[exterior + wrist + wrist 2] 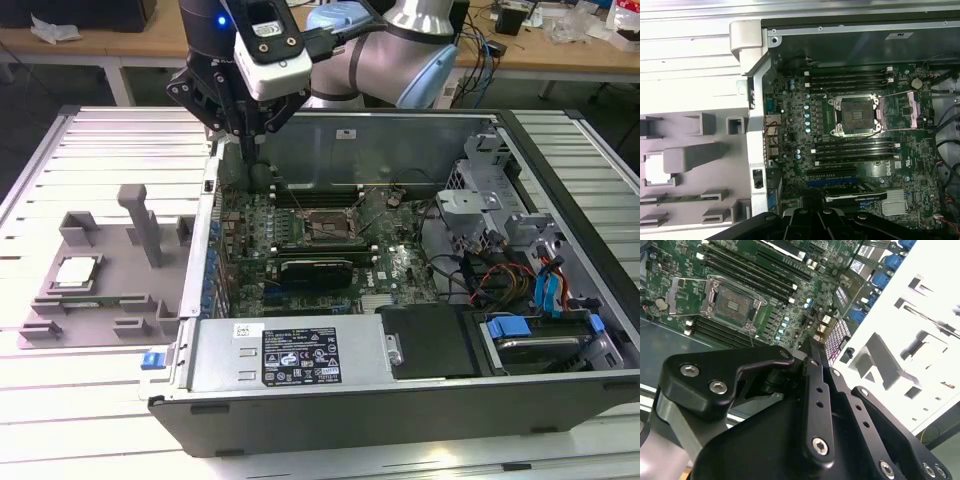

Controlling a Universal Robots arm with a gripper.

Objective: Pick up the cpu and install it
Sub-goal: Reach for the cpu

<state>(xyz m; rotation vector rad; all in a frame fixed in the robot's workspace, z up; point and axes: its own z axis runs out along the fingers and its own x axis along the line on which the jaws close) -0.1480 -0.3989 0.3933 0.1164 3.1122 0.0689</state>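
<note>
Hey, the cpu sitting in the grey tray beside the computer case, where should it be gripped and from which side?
Probably by two opposite edges, coming straight down from above. The cpu lies flat, metal top up, in a pocket of the grey tray, so a sideways approach would likely meet the tray's raised blocks.

The light is bright and comes from overhead. In the exterior view the slatted desk [110, 130] glares pale towards its edge at the exterior view's left, while the computer case [400, 150] holds shade along its inner back wall. In the second wrist view the grey tray [920, 340] is burnt out to white, though the motherboard [740, 290] beside it is evenly lit. In the first wrist view the cpu [655, 167] is a washed-out white patch.
</note>
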